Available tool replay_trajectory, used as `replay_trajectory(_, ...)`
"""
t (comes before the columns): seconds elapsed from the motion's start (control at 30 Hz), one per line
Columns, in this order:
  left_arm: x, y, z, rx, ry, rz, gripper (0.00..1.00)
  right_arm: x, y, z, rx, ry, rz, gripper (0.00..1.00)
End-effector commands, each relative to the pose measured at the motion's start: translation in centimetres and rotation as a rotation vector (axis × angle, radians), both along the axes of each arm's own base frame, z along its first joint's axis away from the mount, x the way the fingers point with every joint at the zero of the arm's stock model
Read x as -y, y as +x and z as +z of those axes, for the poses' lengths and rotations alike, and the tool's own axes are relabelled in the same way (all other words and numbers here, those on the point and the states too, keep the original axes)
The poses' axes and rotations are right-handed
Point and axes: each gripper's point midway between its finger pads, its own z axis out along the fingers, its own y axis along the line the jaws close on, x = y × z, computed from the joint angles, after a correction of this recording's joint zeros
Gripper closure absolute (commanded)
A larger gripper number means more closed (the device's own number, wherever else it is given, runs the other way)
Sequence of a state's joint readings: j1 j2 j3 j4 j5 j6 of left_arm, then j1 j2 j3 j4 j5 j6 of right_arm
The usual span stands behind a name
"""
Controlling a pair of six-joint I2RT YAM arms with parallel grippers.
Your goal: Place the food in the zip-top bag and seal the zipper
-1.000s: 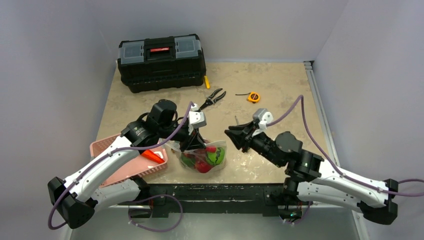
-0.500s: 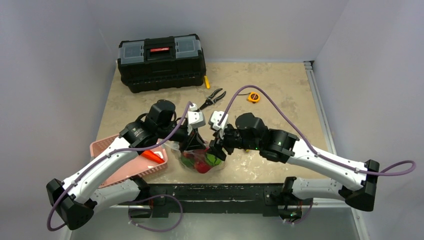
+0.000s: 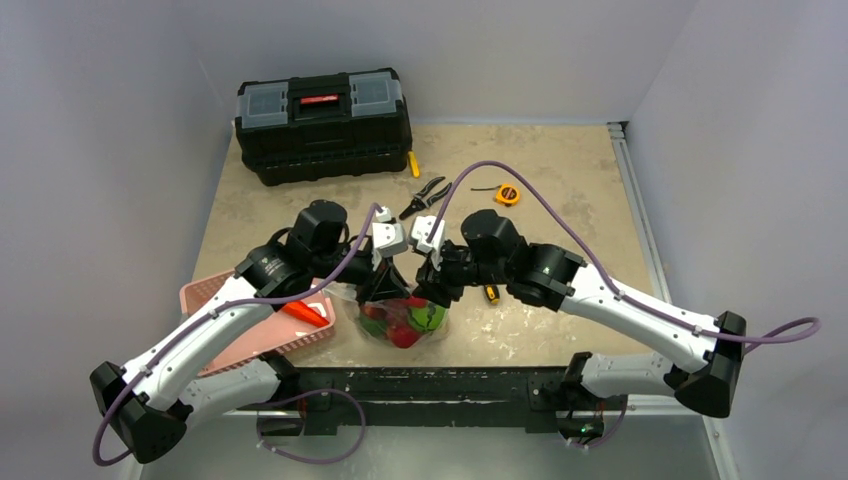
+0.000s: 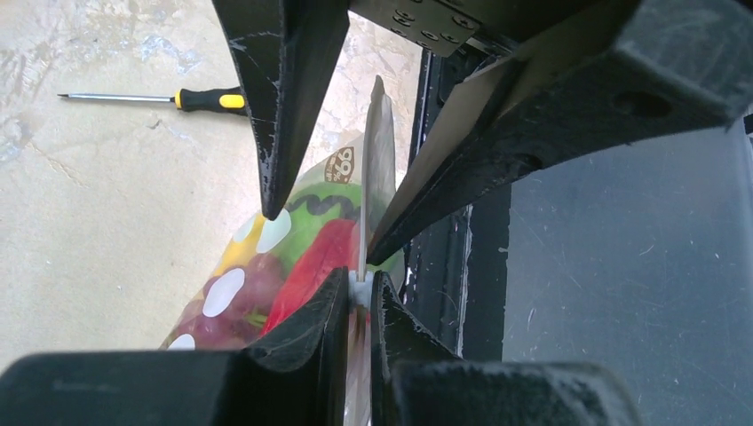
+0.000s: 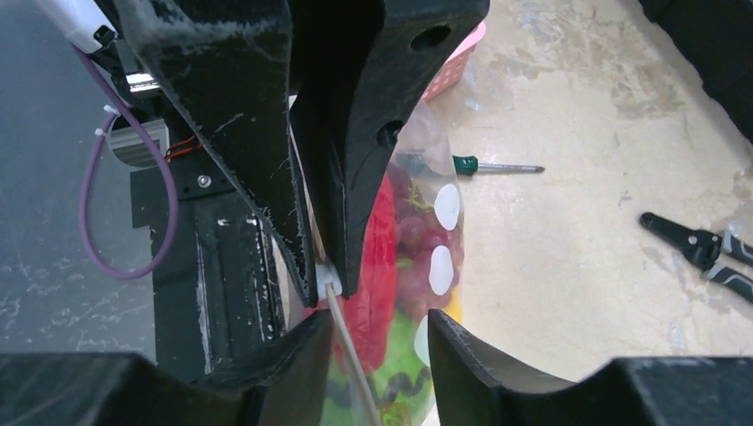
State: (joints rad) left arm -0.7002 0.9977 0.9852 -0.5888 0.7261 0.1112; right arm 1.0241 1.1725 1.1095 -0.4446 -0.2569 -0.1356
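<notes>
Bag (image 3: pixel 405 320) of clear white-dotted plastic, holding glossy toy food (image 4: pixel 311 262), at near edge of beige table (image 3: pixel 560 190): left gripper (image 4: pixel 360 286) pinches whitish zipper strip (image 4: pixel 377 151); right gripper (image 5: pixel 377 324) straddles it (fingers spread). Beyond: yellow-and-black screwdriver (image 4: pixel 209 99), black plastic toolbox (image 3: pixel 323 125).

Toolbox (image 3: pixel 323 122), pliers (image 3: pixel 425 195), tape measure (image 3: pixel 508 194), pink basket (image 3: pixel 207 290).

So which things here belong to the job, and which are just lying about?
Job: clear white-dotted plastic bag, its whitish zipper strip, glossy toy food inside, orange toy carrot.
Lying about: black toolbox, black pliers, orange tape measure, yellow-handled screwdriver.
</notes>
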Motion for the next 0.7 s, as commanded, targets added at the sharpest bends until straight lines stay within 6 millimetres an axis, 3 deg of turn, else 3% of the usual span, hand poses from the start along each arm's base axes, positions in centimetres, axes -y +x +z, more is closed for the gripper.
replay_trajectory(0.0, 0.3, -0.1, 1.7, 0.025, -0.057, -0.011, 1.0, -0.8, -0.4, 1.5, 0.022, 0.017, 0.084, 0.6)
replay_trajectory(0.13, 0.2, -0.2, 1.6, 0.027, -0.054, -0.013, 1.0, -0.8, -0.4, 1.1, 0.023, 0.002, 0.094, 0.72)
replay_trajectory(0.33, 0.2, -0.2, 1.7, 0.032, -0.056, -0.014, 1.0, -0.9, -0.5, 0.6, 0.024, -0.005, 0.108, 0.62)
replay_trajectory(0.63, 0.4, 0.0, 1.6, 0.03, -0.054, -0.016, 1.0, -1.1, -0.8, 0.1, 0.025, -0.003, 0.136, 0.66)
replay_trajectory(0.67, 0.4, 0.0, 1.6, 0.03, -0.054, -0.015, 1.0, -1.1, -0.8, 0.1, 0.028, -0.002, 0.138, 0.7)
